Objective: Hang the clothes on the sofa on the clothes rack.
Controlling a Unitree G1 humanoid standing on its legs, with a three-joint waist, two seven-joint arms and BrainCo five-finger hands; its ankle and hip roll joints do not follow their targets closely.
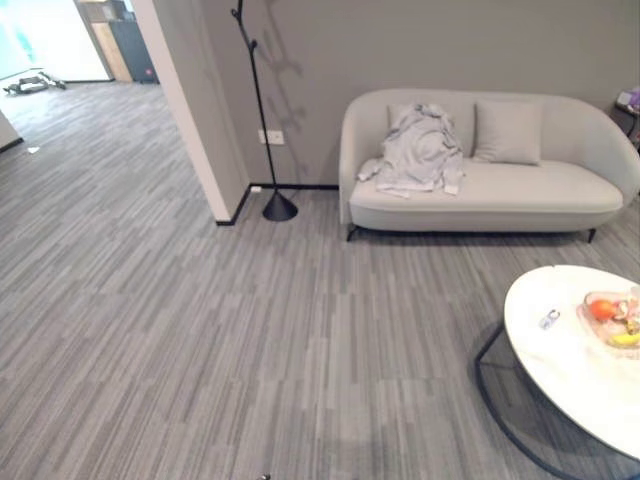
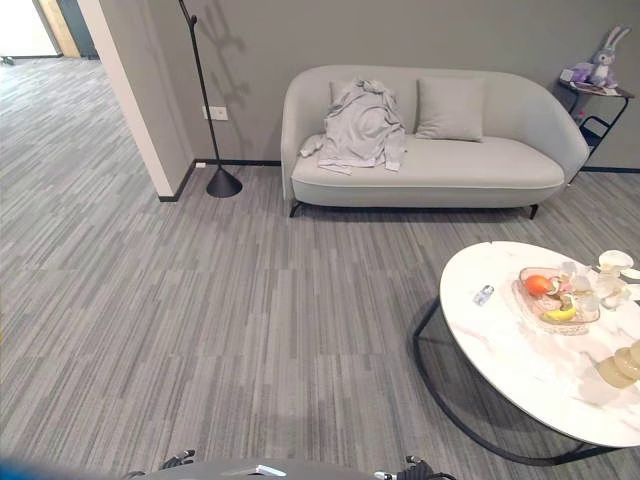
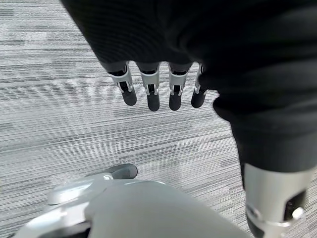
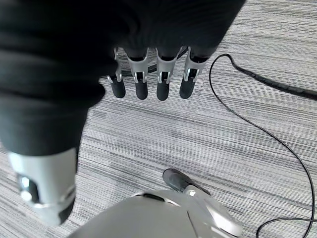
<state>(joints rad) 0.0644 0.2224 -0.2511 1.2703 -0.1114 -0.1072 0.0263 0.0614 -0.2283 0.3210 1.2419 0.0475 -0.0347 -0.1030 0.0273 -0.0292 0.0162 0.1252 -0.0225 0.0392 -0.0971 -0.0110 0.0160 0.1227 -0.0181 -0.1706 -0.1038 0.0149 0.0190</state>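
Black clothes rack (image 1: 258, 110) standing bare by the wall corner. Just right, grey clothes (image 1: 420, 150) heaped against the sofa (image 1: 500, 190) back, not yet taken. Far right, round table (image 2: 540, 350) with fruit tray (image 2: 556, 296). Left hand (image 3: 153, 87) and right hand (image 4: 148, 79) hanging relaxed, fingers straight, holding nothing, probably for walking.

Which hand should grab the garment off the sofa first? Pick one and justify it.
Neither clearly yet: left hand and right hand both hang open over the floor, far from the grey garment. Slight lean to left, since the clothes rack stands left of the sofa.
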